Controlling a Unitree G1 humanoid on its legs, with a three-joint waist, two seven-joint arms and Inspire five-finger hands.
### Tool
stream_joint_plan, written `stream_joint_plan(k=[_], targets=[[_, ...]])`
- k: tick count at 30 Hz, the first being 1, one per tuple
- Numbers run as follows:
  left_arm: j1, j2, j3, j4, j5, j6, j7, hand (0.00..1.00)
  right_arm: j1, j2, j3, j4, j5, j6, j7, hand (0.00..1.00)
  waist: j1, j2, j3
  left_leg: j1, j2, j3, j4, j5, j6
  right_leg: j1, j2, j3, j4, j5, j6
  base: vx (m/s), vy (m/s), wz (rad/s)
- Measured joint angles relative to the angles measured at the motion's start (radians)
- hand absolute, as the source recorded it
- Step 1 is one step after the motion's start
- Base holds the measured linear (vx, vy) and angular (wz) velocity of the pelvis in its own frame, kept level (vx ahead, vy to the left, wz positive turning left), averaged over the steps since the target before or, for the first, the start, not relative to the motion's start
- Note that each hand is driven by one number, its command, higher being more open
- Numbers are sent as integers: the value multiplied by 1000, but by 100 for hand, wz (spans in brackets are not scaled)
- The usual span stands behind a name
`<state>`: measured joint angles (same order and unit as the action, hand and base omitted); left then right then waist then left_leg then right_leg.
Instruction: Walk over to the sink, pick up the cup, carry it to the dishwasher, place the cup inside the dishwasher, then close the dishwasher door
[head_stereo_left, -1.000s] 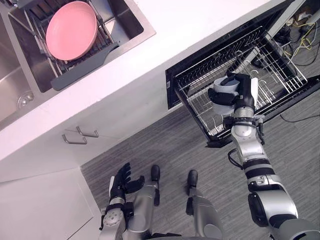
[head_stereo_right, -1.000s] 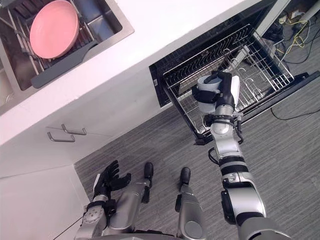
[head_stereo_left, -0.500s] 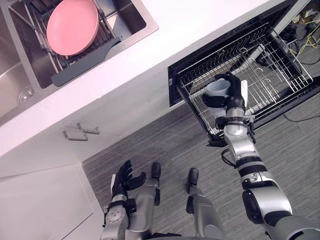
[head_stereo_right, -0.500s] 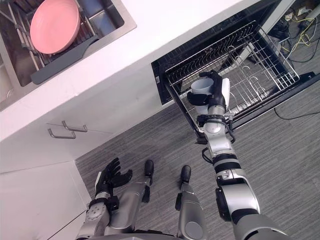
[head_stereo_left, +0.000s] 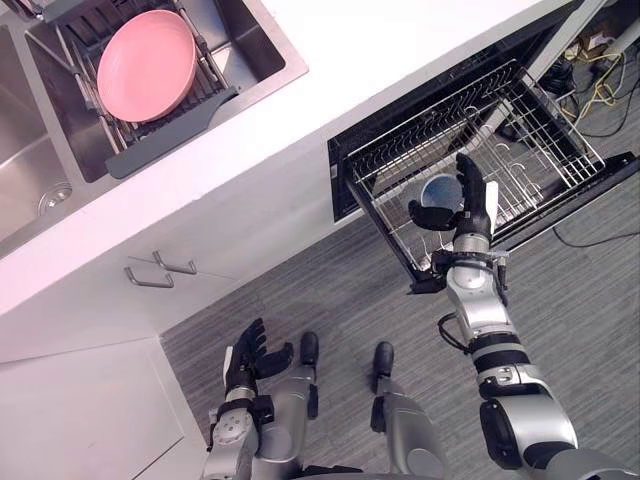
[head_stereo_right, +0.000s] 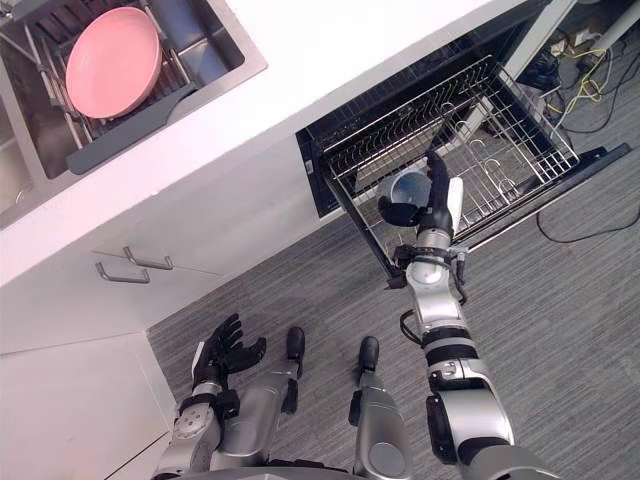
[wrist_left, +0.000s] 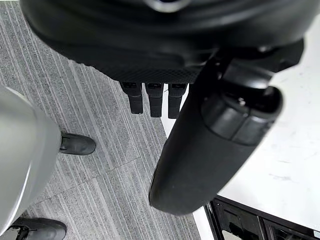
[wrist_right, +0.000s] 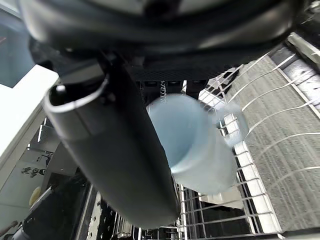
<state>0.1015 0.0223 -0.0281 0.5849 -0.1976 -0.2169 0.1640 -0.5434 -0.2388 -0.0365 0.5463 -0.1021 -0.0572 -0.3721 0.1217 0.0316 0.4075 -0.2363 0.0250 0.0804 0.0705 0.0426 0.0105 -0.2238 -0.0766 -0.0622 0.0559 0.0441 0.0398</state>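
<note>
The pale blue cup (head_stereo_left: 440, 189) rests tipped in the front left part of the pulled-out wire rack (head_stereo_left: 530, 115) of the dishwasher. In the right wrist view the cup (wrist_right: 192, 145) lies on the rack wires just past my hand, handle to one side. My right hand (head_stereo_left: 468, 206) stands right behind the cup, open, fingers straight up and thumb spread beside it, nothing in its grasp. My left hand (head_stereo_left: 246, 361) hangs low over the floor, open with spread fingers.
The dishwasher door (head_stereo_left: 590, 185) lies folded down under the rack. A sink (head_stereo_left: 260, 45) at the upper left holds a pink plate (head_stereo_left: 146, 64) on a dark drainer. White cabinet with two handles (head_stereo_left: 160, 270) stands left of the dishwasher. Cables (head_stereo_left: 590, 85) lie at the far right.
My right hand has let go of the cup: fingers went from curled round it to straight, and the cup dropped down into the rack. The left hand stayed put.
</note>
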Motion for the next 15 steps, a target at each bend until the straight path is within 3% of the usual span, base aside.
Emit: stream_joint_plan(k=[15], targets=[[0, 11, -2, 9, 2, 12, -12, 90, 43, 40, 4, -2, 0, 0, 15, 90, 0, -17, 4, 25, 2, -9, -35, 26, -3, 13, 4, -9, 0, 4, -3, -2, -3, 1]])
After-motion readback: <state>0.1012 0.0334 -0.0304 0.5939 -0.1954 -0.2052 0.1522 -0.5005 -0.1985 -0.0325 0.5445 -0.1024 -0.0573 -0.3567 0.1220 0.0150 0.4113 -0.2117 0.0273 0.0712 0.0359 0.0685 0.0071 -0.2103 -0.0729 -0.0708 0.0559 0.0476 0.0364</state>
